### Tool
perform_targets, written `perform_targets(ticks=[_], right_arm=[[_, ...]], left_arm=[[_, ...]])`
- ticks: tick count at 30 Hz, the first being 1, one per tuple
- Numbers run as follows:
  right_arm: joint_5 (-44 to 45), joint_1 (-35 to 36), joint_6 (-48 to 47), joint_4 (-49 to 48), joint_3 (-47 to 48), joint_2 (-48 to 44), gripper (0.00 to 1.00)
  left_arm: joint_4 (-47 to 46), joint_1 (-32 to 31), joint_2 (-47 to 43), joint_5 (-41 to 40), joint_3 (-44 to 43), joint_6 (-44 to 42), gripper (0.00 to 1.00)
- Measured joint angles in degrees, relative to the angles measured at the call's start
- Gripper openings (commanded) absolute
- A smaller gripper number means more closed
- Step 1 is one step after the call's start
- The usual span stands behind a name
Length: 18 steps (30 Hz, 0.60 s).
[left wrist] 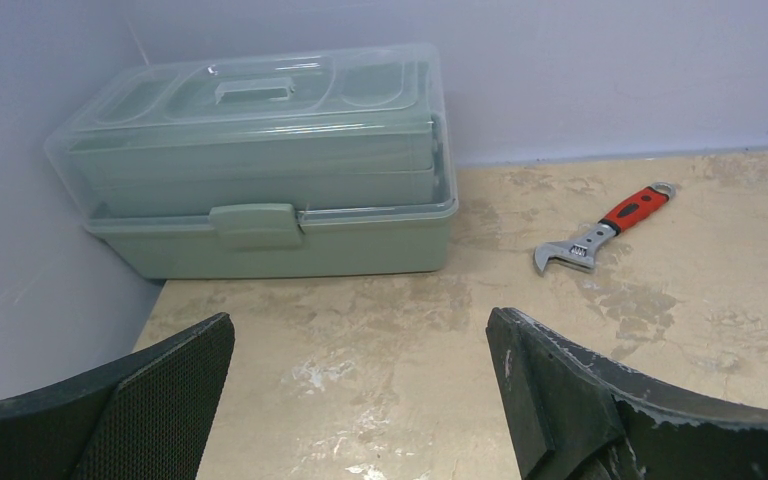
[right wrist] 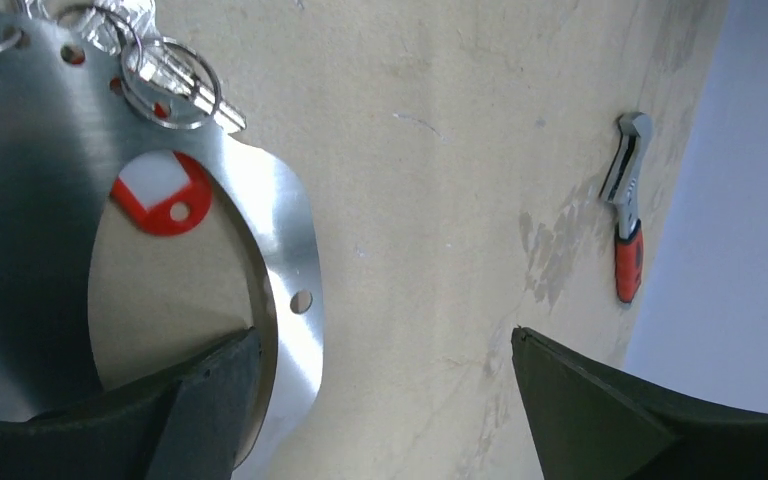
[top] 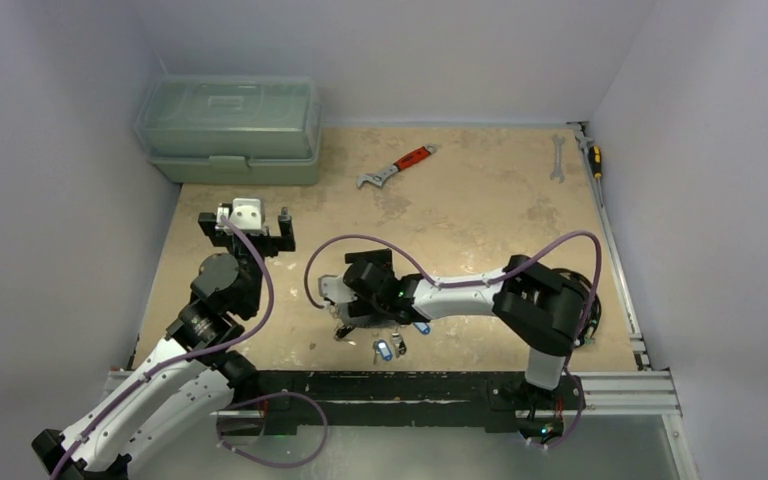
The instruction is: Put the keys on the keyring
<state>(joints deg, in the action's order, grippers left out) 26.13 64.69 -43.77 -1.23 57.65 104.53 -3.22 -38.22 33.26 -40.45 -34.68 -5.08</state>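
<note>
Top external view: two robot arms reach over a scuffed tan table walled in pale grey. The right gripper is stretched low toward the lower middle of the frame. The keys with blue tags lie on the table just below and to the right of it. The left gripper hangs raised at centre left, well apart from the keys, and points toward a pale green toolbox in the upper left corner. A red-handled wrench lies at upper centre. A silver spanner and a yellow-handled screwdriver lie by the upper right edge.

Right wrist view: the right gripper's fingers stand far apart and clamp nothing, with mostly bare table between them. The keyring appears here as a broad, shiny flat loop with small punched holes and fills the upper left of the frame. Its lower edge runs behind the finger at lower left; whether the two touch cannot be told. Small split rings and a silvery key crowd its top edge, and a red-tagged key shows through its opening.

Left wrist view: the left gripper's fingers are spread just as wide and hold nothing, with the toolbox and wrench ahead of them.
</note>
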Motion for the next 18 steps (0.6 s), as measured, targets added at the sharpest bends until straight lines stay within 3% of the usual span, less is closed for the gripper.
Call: perform_targets(ticks=[11,18], right_arm=[[6.0,-0.3,0.8,0.8,-3.0,-12.4,0.99],[9.0,-0.3,7.9,-2.4,-2.4,-23.0,0.99]], left_arm=[[0.0,0.3,0.1,0.0,0.0,0.0,0.99],[-0.1,0.3,0.6,0.2,0.0,-0.4,0.99]])
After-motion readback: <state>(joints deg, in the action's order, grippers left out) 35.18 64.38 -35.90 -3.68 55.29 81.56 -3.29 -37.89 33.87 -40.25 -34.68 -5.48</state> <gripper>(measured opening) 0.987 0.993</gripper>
